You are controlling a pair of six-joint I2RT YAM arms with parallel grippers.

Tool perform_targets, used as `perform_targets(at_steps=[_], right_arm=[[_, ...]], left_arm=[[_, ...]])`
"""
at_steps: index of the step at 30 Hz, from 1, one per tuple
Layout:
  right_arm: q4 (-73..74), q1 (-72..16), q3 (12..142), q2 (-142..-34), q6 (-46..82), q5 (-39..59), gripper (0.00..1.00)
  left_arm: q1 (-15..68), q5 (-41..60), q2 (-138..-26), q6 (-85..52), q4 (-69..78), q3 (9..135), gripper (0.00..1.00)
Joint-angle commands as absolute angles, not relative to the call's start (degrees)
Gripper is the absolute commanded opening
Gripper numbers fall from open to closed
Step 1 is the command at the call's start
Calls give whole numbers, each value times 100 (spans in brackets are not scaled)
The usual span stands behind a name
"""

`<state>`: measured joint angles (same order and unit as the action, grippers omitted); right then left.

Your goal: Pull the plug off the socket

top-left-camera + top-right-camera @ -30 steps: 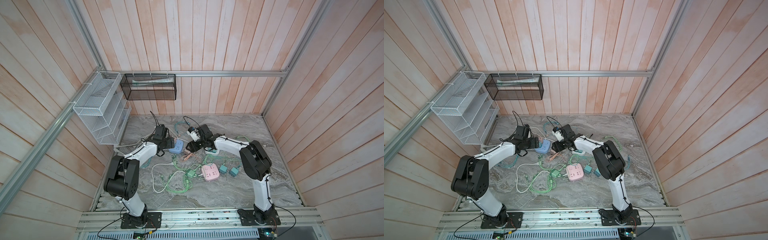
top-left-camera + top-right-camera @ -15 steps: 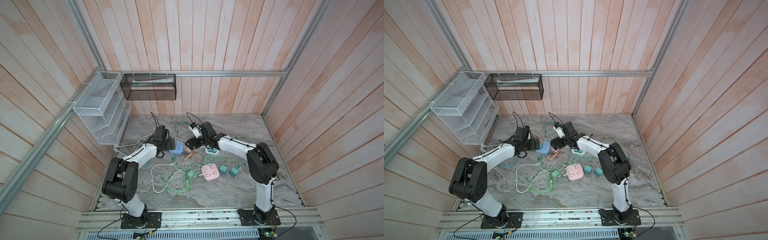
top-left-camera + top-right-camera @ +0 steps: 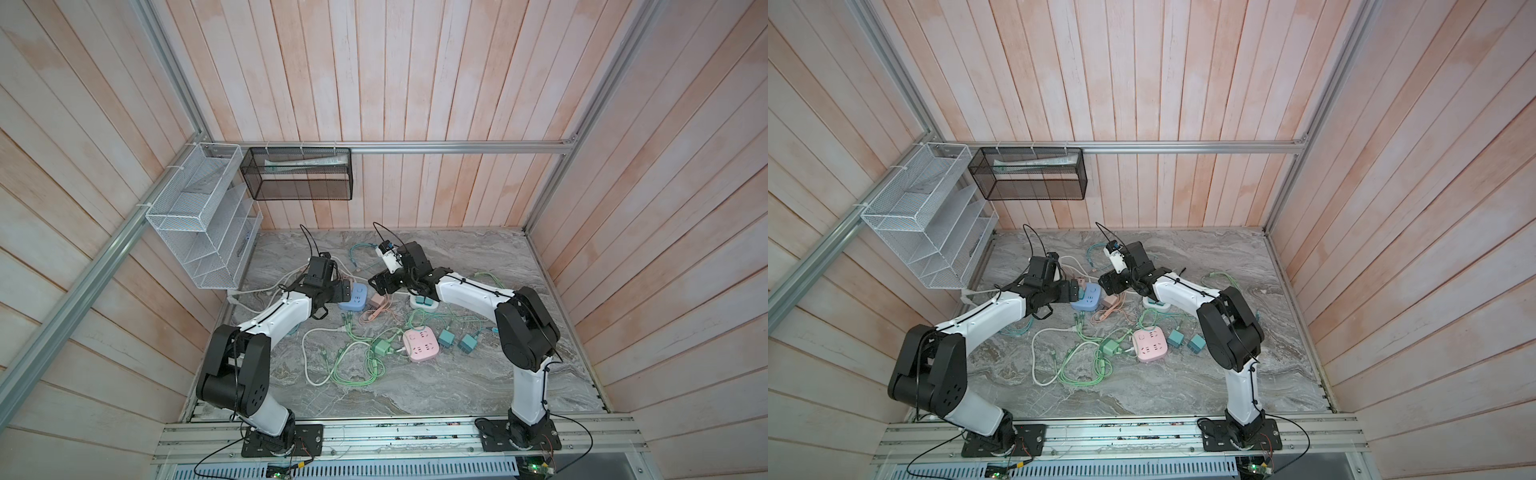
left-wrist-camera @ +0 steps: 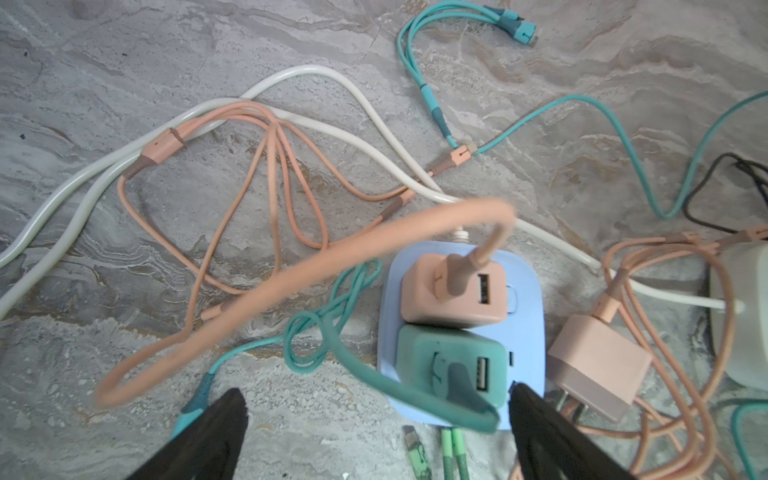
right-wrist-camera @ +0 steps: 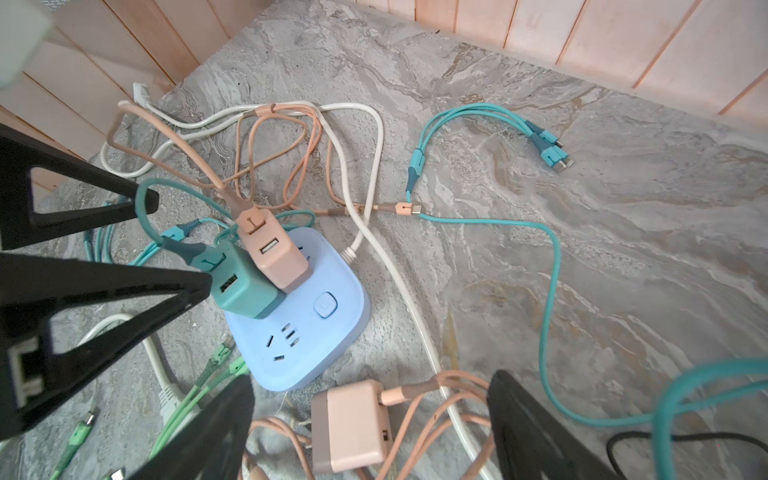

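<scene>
A blue socket point(image 3: 354, 301) point(image 4: 528, 299) point(image 5: 316, 332) lies on the marble table with a pink plug point(image 4: 453, 291) point(image 5: 274, 257) and a teal plug point(image 4: 451, 365) point(image 5: 241, 286) standing in it. My left gripper point(image 3: 344, 291) point(image 4: 376, 399) is open at the socket's left side. The teal plug sits between its fingers, close to one fingertip point(image 4: 523, 399). A second pink plug point(image 3: 377, 300) point(image 4: 598, 365) point(image 5: 349, 428) lies loose beside the socket, prongs free. My right gripper point(image 3: 380, 284) point(image 5: 374, 386) hovers open over that loose plug, holding nothing.
Pink, teal, green and white cables point(image 4: 266, 174) tangle around the socket. A white socket point(image 3: 424, 303) holding teal plugs lies under the right forearm. A pink socket point(image 3: 420, 345), a green plug point(image 3: 383, 347) and two teal plugs point(image 3: 457, 340) lie nearer the front. Wire racks point(image 3: 199, 224) hang on the left wall.
The right wrist has lifted a little and its elbow has drifted right. The left arm has hardly moved beside the blue socket.
</scene>
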<state>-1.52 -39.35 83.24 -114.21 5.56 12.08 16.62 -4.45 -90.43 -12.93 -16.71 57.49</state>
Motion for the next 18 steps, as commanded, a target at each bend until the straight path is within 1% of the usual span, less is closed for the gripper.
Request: perform_targets(at_steps=[1,3,5,6,9,12,13,15,18], right_arm=[[-150,-3981,8591,-11701,469,1426,79],[-124,-3990,8636,-11781,466,1529,68],[-142,-3990,8731,-11885,491,1620,49],[-199,-3990,8815,-11961,505,1668,42],[-464,-3999,9102,-12196,528,1803,41],[-607,-3999,9317,-12374,607,1939,40],[-606,-3999,9354,-12415,641,1963,39],[-644,-3999,9467,-12534,752,2003,33],[-848,-3999,9751,-12751,815,2116,29]], left_arm=[[1761,-246,-8881,-1130,-1566,5599,100],[1801,-156,-8877,-1099,-1550,5538,100],[1837,-98,-8920,-1088,-1547,5503,99],[1846,-68,-8948,-1085,-1556,5493,98],[1872,0,-9086,-1098,-1608,5527,94],[1899,22,-9192,-1094,-1535,5520,93],[1898,41,-9221,-1099,-1506,5520,93],[1898,49,-9318,-1083,-1478,5569,91],[1900,36,-9466,-1038,-1496,5686,88]])
